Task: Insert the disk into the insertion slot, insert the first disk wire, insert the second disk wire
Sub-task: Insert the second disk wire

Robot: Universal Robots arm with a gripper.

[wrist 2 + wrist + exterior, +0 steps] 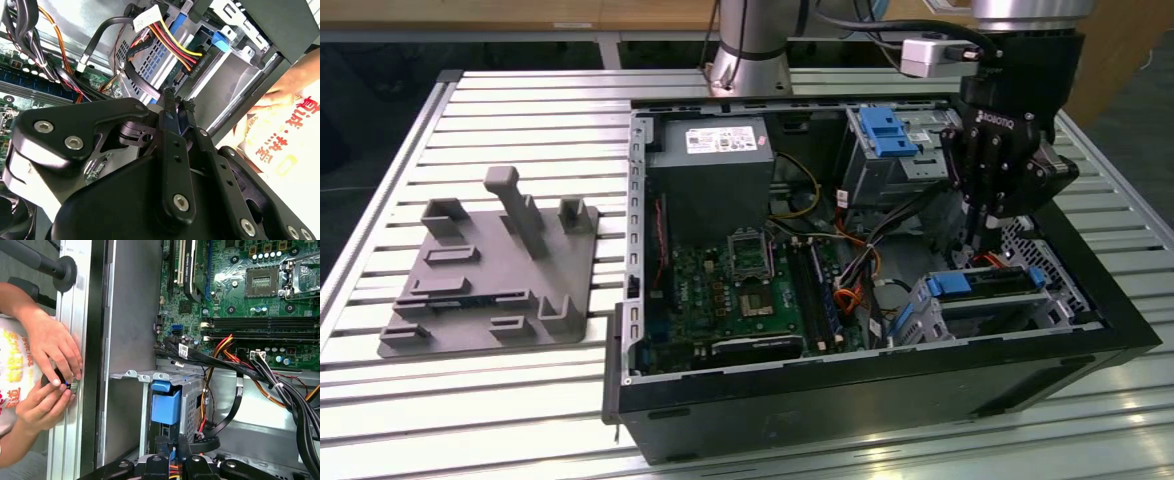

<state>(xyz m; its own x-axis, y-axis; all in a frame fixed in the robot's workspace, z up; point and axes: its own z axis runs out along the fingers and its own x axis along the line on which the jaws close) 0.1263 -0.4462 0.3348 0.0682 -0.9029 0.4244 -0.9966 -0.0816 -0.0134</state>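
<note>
**While Working This Close to the Wiring: Easy to Snag, Easy to Pinch**

Where wedged into the case corner at the exterior view's right, leaves the gripper (pixel 983 243) almost no side room above the disk (pixel 983 284), itself lying in the insertion slot (pixel 994 320) with its blue carrier edge showing. Shows the fingers (pixel 169 116) drawn narrow in the second wrist view, tips right at a black data cable (pixel 134 82); impossible to tell whether nipped between them or merely touched. Finds the yellow-red-black power lead (pixel 175 47) just beyond, its plug (pixel 194 66) apparently against the disk's rear.

Likely trouble: dragging that power lead loose with a sideways brush; kinking or skewing the black data cable if pushed off-line; catching a knuckle on the perforated cage wall. Worth minding too a person's hands (pixel 50 347), busy at the case's outer wall near the arm's working corner.

Crowding the approach: wire bundles (pixel 280 385) draped across from the motherboard (pixel 747 290), plus the taller cage with a blue latch (pixel 887 135) close behind. Well apart and no hindrance: power supply (pixel 711 175), grey fixture plate (pixel 494 270) on the slatted table (pixel 520 100).
</note>
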